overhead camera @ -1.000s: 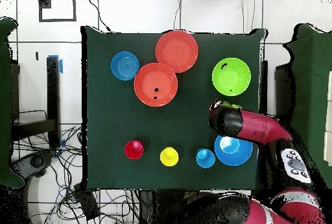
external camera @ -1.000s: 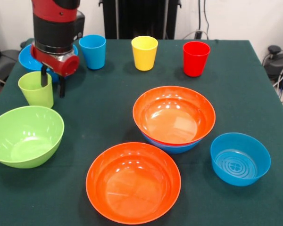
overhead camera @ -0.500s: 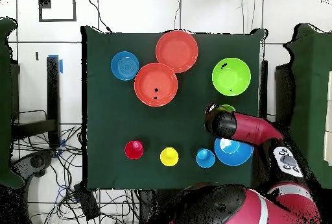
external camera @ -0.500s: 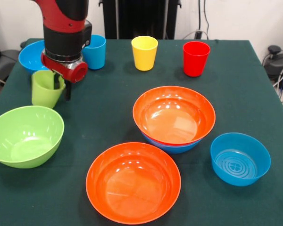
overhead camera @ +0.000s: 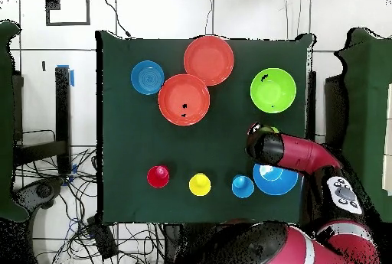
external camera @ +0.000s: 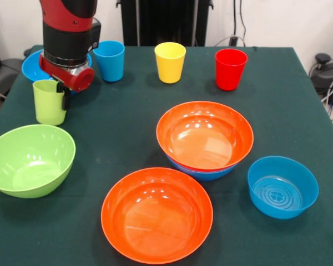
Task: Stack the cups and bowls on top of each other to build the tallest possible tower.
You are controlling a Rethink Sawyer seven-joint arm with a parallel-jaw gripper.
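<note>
One green cup [external camera: 49, 102] upright, mouth up, hand [external camera: 62, 95] at its rim

free: table centre [external camera: 122, 122] | blocked: orange bowls [external camera: 205, 134]

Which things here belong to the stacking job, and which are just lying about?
Job:
- green cup, at the hand
- blue cup, yellow cup, red cup
- two orange bowls, one nested in a blue bowl
- green bowl
- small blue bowl
- far blue bowl

Lying about:
- floor cables
- black radiator
</note>
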